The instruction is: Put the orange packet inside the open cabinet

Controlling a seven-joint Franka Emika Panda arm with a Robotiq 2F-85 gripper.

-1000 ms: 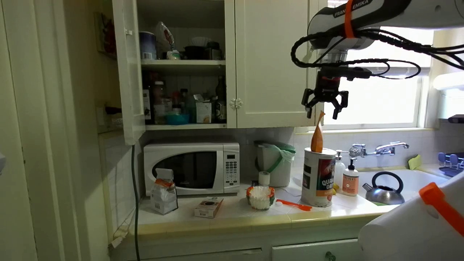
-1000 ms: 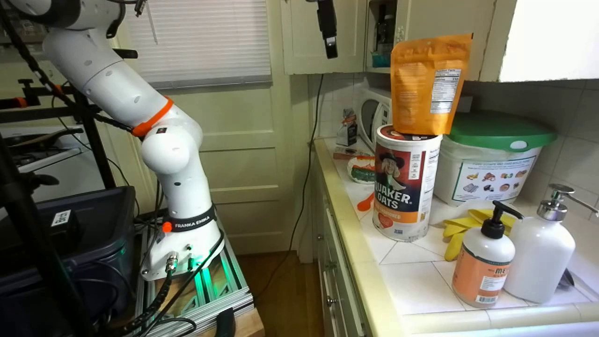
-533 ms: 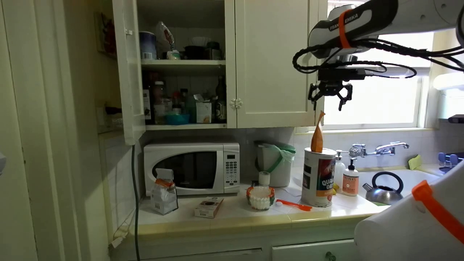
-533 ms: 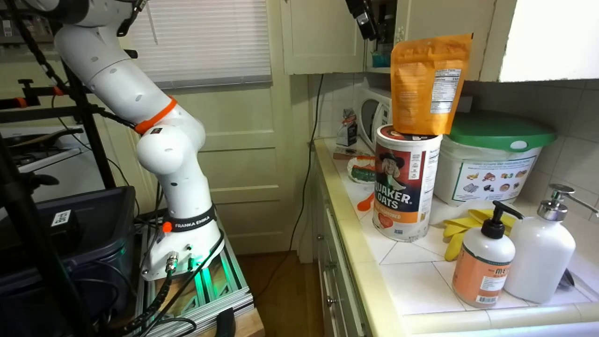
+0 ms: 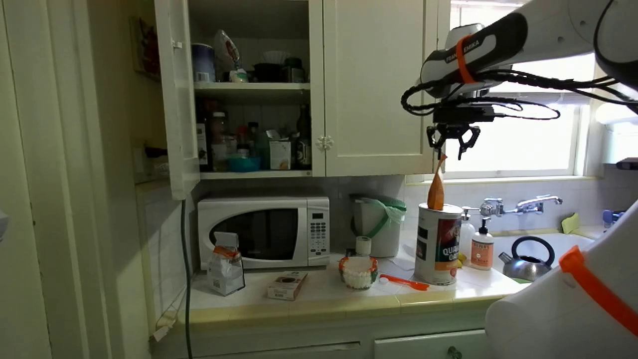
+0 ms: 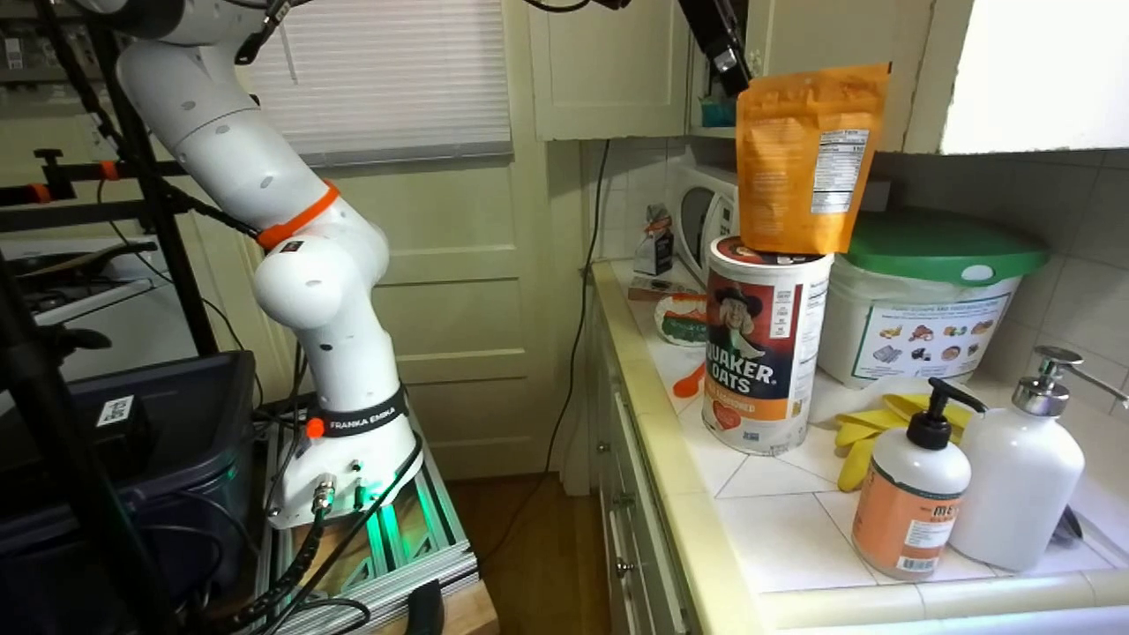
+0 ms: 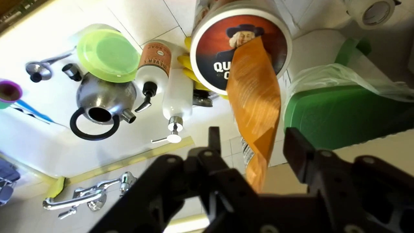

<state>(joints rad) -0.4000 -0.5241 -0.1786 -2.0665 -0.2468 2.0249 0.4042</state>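
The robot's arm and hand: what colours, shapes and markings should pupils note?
The arm is mostly white with rounded joints, orange bands and a black collar lettered FRANKA EMIKA. The hand is black, with two jointed fingers; black cables loop above.

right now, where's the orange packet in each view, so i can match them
In an exterior view: packet right of centre, mid-height, edge-on, atop the oats can.
In an exterior view: packet at upper right, broad printed side showing, atop the oats can.
In the wrist view: packet a little right of centre, running down the picture from the oats can.
Shared landmark: the oats can, which the packet stands on.
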